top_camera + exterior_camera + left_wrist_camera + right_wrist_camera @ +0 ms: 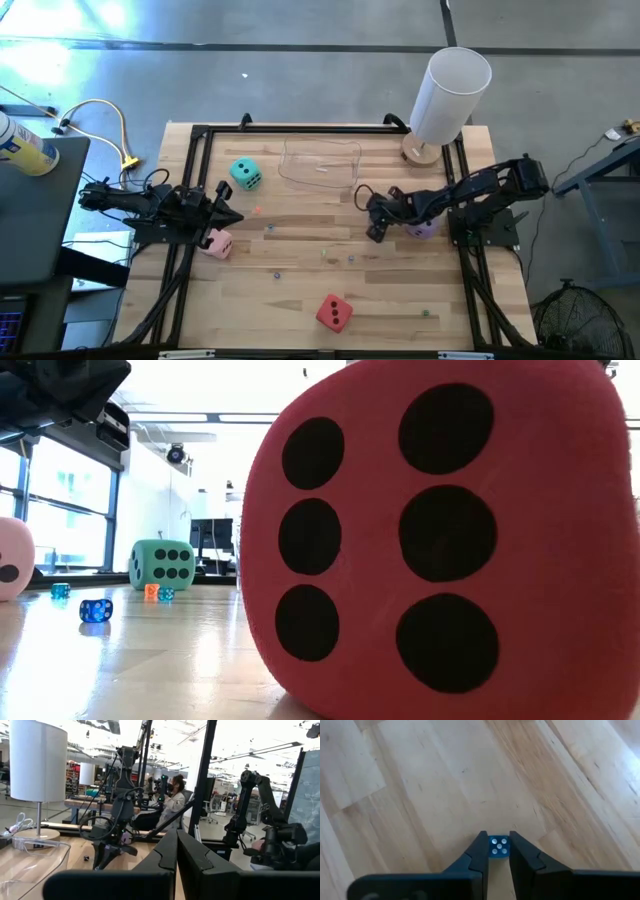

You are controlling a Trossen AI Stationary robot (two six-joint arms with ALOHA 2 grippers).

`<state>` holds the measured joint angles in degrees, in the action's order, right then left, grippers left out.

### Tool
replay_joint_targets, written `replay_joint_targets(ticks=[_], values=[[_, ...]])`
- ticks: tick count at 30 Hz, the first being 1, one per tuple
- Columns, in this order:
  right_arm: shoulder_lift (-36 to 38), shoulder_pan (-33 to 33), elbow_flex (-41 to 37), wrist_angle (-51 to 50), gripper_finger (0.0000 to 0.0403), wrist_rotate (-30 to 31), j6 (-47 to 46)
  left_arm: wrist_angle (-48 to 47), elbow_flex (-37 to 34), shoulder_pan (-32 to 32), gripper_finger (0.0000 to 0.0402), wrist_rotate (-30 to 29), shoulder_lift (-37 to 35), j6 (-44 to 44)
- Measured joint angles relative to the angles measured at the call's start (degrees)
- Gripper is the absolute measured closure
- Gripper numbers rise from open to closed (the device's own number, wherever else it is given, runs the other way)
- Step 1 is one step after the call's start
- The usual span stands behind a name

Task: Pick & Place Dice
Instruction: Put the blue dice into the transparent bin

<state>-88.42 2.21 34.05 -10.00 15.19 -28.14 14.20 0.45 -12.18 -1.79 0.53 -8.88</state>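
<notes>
Your right hand (498, 851) is pinching a small blue die (498, 845) on the wooden table (445, 780) | left hand (228, 208) is sitting closed near pink die (217, 243) | person (172, 802) is sitting beyond.

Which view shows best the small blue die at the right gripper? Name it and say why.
The right wrist view: the small blue die sits between the right gripper fingers, white pips legible. In the high view the gripper hides it. The low view shows small dice, but which is this one cannot be told. The left wrist view does not show it.
</notes>
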Motion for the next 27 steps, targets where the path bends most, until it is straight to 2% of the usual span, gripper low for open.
replay_joint_targets(ticks=[5,12,19,27], values=[[3.0,4.4,4.6,-3.5,0.0366,-0.1,3.1,0.0,0.0,0.0,0.0401,0.0,0.0,0.0],[4.3,7.3,14.3,-3.5,0.0366,5.7,12.6,0.0,0.0,0.0,0.0401,0.0,0.0,0.0],[4.4,1.9,24.4,-3.2,0.0366,8.3,21.9,0.0,0.0,0.0,0.0401,0.0,0.0,-0.1],[2.2,-8.0,26.1,-1.7,0.0366,1.7,22.3,0.0,0.0,0.0,0.0401,0.0,0.0,-0.1]])
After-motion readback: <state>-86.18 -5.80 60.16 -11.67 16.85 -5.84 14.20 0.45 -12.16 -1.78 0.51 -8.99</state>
